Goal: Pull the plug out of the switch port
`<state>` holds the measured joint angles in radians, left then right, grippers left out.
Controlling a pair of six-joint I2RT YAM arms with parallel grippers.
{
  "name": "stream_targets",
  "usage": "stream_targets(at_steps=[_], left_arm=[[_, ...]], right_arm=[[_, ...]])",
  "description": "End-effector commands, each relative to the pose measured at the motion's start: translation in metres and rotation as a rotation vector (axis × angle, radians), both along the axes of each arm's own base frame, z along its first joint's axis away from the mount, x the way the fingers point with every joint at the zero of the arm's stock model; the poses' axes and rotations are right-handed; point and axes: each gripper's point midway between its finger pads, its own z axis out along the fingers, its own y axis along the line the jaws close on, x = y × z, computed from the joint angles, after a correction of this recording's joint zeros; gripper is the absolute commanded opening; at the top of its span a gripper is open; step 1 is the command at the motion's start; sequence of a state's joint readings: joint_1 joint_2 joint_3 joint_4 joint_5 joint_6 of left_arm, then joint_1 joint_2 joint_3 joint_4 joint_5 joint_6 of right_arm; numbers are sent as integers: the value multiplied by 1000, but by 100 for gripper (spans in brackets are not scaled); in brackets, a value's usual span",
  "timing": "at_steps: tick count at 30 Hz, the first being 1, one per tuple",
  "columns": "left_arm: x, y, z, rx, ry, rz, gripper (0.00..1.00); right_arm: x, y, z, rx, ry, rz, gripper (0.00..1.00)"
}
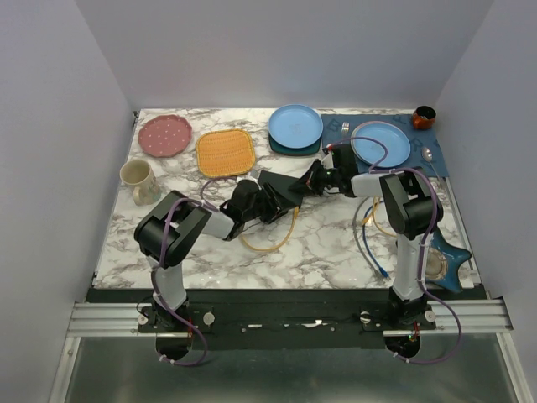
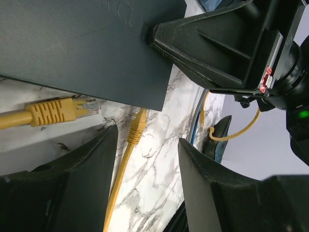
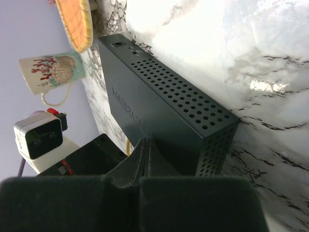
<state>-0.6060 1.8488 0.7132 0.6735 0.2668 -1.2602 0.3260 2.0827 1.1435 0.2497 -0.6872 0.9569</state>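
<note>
– Left tool point(image 2: 147, 145): fingers apart, nothing clamped. What lies in the gap?

– The yellow task plug point(image 2: 137, 126) on its cable. It sits at the switch's near edge just ahead of the fingertips and touches neither finger.

– Task plug?

– The plug point(image 2: 58, 110) is yellow and sits ahead of the gap between the left tool's fingers. Its tip points at the near edge of the switch point(image 2: 87, 43). The tip sits right at that edge; cannot tell whether it is inside a port.

– Switch position?

– Flat black box directly ahead of the left tool, lying on the counter. The right tool point(image 3: 146, 145) has its fingers together, their tips pressed on the switch's top face just below the printed lettering.

– Anything else nearby?

– A blue cable point(image 2: 195, 121) runs past the switch's corner, ahead and to the right of the left tool.
</note>
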Motion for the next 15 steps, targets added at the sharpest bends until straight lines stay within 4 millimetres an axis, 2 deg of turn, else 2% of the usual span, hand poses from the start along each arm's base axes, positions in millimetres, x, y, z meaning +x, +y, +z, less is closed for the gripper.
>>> stream_targets(at_steps=[1,15], left_arm=[[6,-10,7,-39,-24,-37,58],[9,-11,-12,12,40,-30,54]], right_arm=[[-17,-4,-30,-34,80,-4,1],[-21,-7,-28,-45,68,-13,1]])
